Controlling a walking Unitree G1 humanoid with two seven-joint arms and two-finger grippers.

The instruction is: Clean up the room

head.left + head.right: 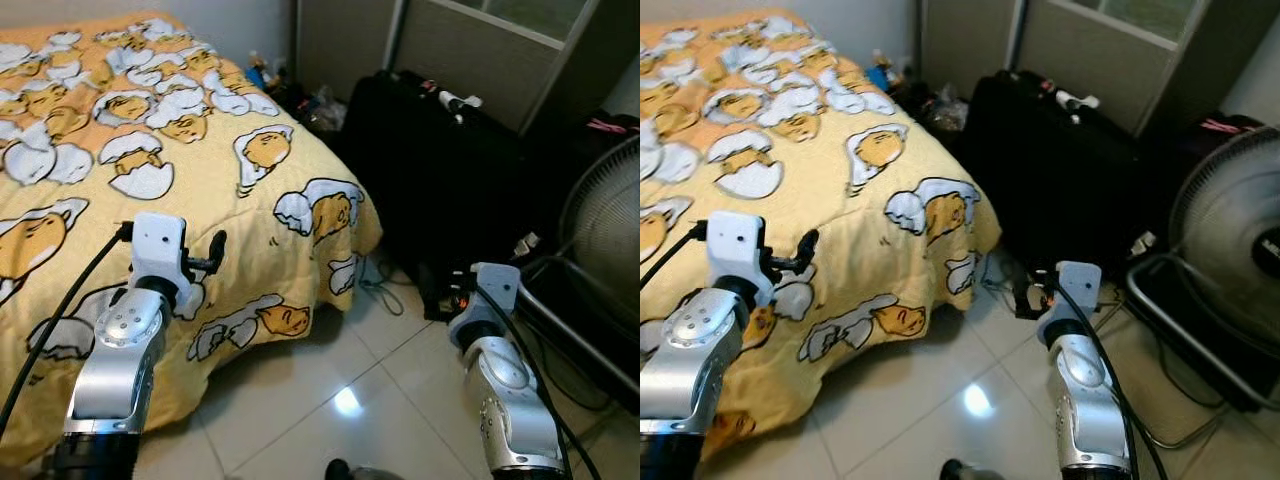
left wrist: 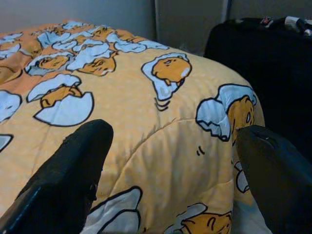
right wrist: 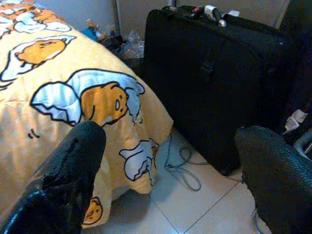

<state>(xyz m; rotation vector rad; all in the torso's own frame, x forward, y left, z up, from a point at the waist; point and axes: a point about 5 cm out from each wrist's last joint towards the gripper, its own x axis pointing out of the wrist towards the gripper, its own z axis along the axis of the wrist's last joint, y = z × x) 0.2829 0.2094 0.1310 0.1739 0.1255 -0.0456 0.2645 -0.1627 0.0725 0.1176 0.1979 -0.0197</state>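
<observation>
One black suitcase [image 1: 430,170], perhaps cables [image 3: 183,168] beside it, flanks the bed [image 1: 200,190].

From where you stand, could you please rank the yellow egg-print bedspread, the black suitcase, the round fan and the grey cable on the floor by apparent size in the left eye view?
1. Yellow egg-print bedspread: largest by far.
2. Black suitcase.
3. Round fan: cut off by the frame edge, so its rank is unsure.
4. Grey cable: smallest.
</observation>
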